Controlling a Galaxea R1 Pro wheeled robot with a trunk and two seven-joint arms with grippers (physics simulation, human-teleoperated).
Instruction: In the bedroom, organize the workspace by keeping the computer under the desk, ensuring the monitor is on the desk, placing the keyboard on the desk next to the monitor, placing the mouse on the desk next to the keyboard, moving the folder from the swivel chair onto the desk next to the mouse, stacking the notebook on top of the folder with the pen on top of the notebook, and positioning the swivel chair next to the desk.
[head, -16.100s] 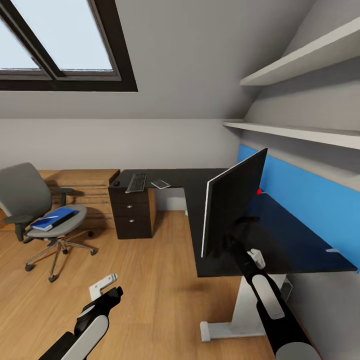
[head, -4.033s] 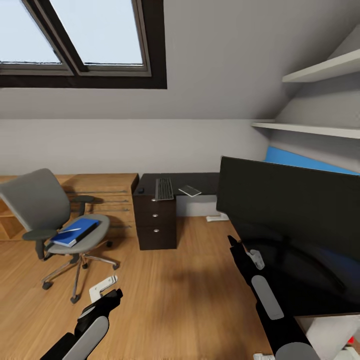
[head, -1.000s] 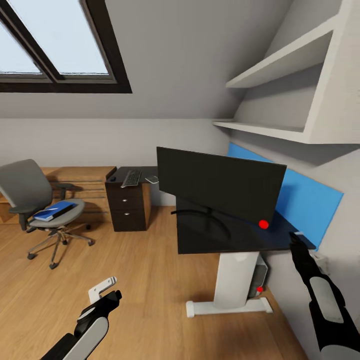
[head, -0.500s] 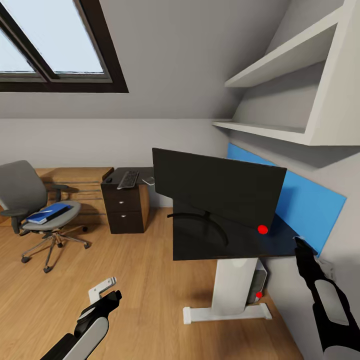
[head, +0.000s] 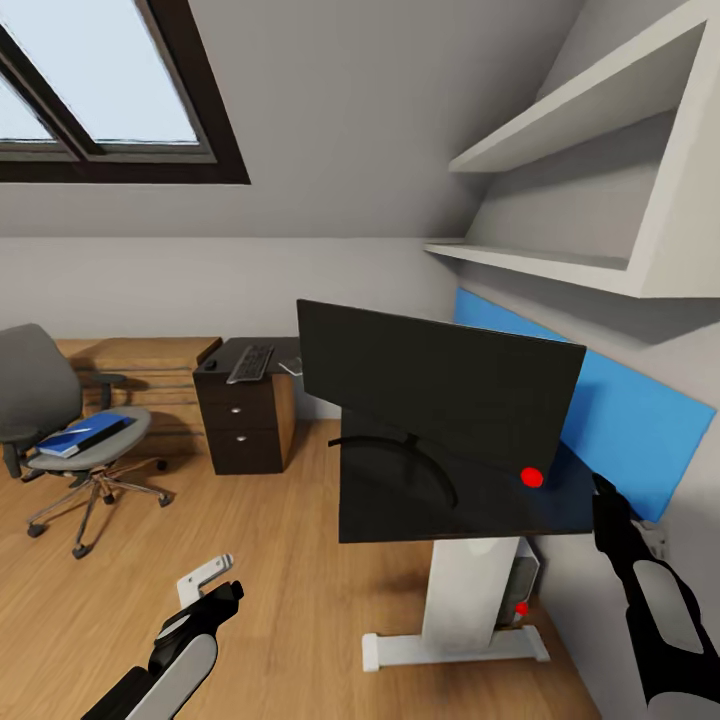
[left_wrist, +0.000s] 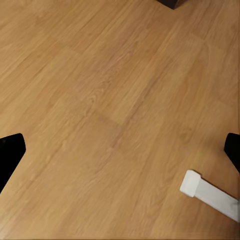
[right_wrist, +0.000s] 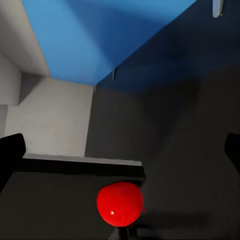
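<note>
The black monitor (head: 440, 390) stands on the desk (head: 480, 510), its base near the front end. My right gripper (head: 601, 488) is open just off that end's right corner, near a red dot (head: 533, 477); its wrist view faces the desk top (right_wrist: 190, 125) and the same red dot (right_wrist: 120, 204). The computer (head: 524, 578) sits under the desk. Across the room, the keyboard (head: 250, 363) and the notebook (head: 291, 367) lie on the far wing. The blue folder (head: 85, 436) rests on the swivel chair (head: 30, 385). My left gripper (head: 214, 585) hangs open over the floor (left_wrist: 100, 100). Mouse and pen are too small to tell.
A blue rear panel (head: 620, 425) and white wall shelves (head: 560, 265) run along the right wall. The dark drawer unit (head: 245, 430) and a light wooden chest (head: 140, 375) stand against the back wall. The desk's white foot (head: 450, 645) lies on the wooden floor.
The whole view has shifted slightly, so the camera moved. My right gripper, at the monitor's stand 16 and 4 seconds ago, now sits off the desk's corner; the monitor has been turned.
</note>
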